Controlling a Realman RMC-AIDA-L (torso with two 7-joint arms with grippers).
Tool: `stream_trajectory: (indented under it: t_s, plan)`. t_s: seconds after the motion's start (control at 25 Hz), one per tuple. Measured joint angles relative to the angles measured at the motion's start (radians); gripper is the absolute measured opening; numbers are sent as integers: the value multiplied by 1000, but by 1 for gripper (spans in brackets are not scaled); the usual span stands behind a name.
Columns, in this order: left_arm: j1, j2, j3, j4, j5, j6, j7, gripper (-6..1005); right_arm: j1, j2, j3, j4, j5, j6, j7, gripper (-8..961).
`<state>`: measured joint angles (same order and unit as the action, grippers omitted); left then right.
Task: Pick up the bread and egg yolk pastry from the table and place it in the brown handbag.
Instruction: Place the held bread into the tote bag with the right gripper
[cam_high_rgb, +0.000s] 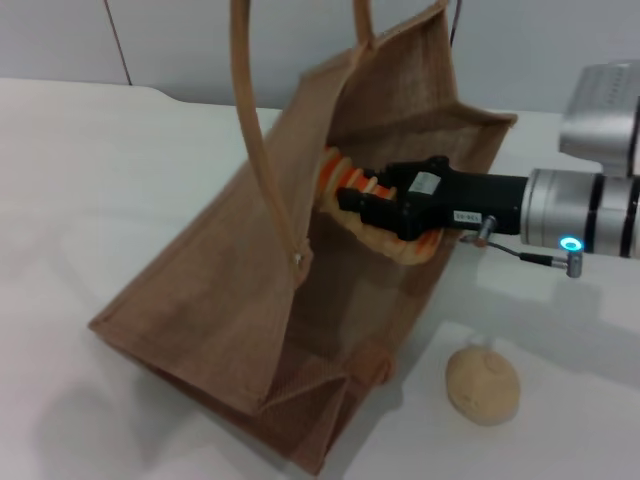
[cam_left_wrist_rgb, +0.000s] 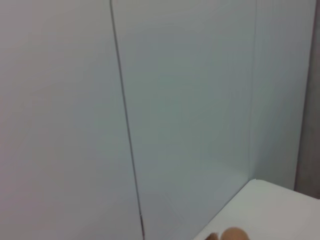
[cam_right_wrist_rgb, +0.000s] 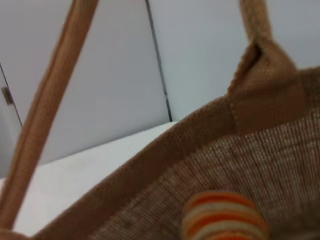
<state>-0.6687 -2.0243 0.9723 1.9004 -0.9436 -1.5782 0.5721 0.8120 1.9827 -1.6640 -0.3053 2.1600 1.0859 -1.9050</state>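
Note:
The brown handbag (cam_high_rgb: 230, 290) stands tilted in the middle of the white table (cam_high_rgb: 90, 180), its mouth open toward the right. My right gripper (cam_high_rgb: 372, 208) reaches into the mouth from the right and is shut on the bread (cam_high_rgb: 345, 180), the orange-striped loaf, holding it inside the bag's opening. The right wrist view shows the loaf's striped end (cam_right_wrist_rgb: 222, 215) against the bag's inner wall (cam_right_wrist_rgb: 280, 165). The egg yolk pastry (cam_high_rgb: 483, 384), a round tan ball, lies on the table at the front right of the bag. My left gripper is out of view.
Two tall tan handles (cam_high_rgb: 250, 110) rise above the bag. A pale wall (cam_high_rgb: 300, 40) runs behind the table. The left wrist view shows the wall (cam_left_wrist_rgb: 175, 100), a table corner (cam_left_wrist_rgb: 270, 210) and a round tan thing at the bottom edge.

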Motion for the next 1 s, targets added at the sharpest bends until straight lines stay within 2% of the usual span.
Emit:
stream_trajectory:
  t_s: [0.36, 0.68, 1.0]
  plan:
    - [-7, -3, 18, -10, -38, 6, -1, 114, -5, -5, 47, -61, -19, -66, 10, 339]
    - [-6, -4, 75, -33, -38, 29, -2, 114, -36, -6, 56, -161, -29, -66, 42, 336]
    - [-8, -4, 154, -31, -51, 75, -7, 115, -42, -2, 56, -169, -31, -85, 41, 327]
